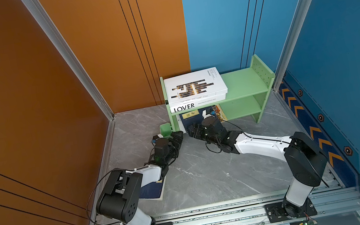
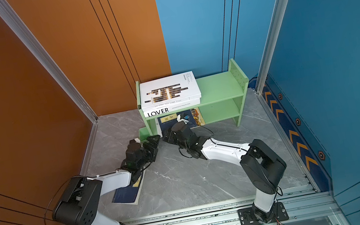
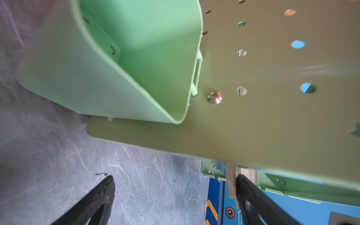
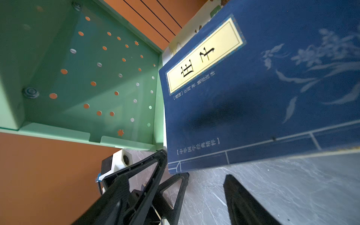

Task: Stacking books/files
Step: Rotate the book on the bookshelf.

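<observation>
On the green shelf's [image 1: 243, 81] top board, the white book with brown-black bars [image 1: 194, 85] lies on the thick white "LOVER" book [image 1: 197, 104]. Below, a navy yellow-labelled book [image 4: 253, 97] leans in the lower bay with the yellow illustrated book [image 1: 220, 112] behind it. Another navy book [image 2: 126, 195] lies flat, partly under the left arm. My left gripper [image 3: 175, 185] stands wide open by the shelf's left leg; the leaning book's corner is near its fingers [image 4: 155, 167]. Just in front of that book's cover, my right gripper [image 4: 178, 183] is open and holds nothing.
A small green bin [image 3: 109, 58] hangs on the shelf's perforated side panel [image 3: 253, 116], just past the left gripper. Orange and blue walls close the cell on three sides. Both grippers [image 1: 178, 134] [image 1: 192, 129] stand almost tip to tip.
</observation>
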Tool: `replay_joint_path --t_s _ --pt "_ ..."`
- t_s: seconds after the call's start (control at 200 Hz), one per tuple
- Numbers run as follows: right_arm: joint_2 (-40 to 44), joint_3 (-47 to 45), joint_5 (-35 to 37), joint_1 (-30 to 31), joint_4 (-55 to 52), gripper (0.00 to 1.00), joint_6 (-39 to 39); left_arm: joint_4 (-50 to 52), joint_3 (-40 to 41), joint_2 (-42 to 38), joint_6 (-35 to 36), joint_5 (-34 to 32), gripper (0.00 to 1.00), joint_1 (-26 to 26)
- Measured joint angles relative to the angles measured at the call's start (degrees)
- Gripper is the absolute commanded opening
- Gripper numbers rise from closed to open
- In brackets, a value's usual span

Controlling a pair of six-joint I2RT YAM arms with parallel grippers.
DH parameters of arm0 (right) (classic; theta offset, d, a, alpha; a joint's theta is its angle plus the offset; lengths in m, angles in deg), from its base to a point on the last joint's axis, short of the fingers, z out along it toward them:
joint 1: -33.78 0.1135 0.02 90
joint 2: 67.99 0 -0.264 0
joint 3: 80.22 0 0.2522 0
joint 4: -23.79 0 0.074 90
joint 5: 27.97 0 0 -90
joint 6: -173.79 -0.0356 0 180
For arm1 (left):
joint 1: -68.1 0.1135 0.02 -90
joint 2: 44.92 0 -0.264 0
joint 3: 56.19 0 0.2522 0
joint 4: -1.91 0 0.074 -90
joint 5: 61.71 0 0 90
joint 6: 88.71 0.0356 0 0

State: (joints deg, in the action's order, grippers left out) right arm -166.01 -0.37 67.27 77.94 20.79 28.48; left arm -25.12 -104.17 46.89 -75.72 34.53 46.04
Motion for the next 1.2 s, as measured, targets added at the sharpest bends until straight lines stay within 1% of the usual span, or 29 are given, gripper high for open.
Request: replay_joint_path --t_s 1.202 --pt "-4.4 3.8 0.0 -0.2 0.9 0.79 -0.2 0.0 0.0 -0.7 0.0 0.2 0.96 0.0"
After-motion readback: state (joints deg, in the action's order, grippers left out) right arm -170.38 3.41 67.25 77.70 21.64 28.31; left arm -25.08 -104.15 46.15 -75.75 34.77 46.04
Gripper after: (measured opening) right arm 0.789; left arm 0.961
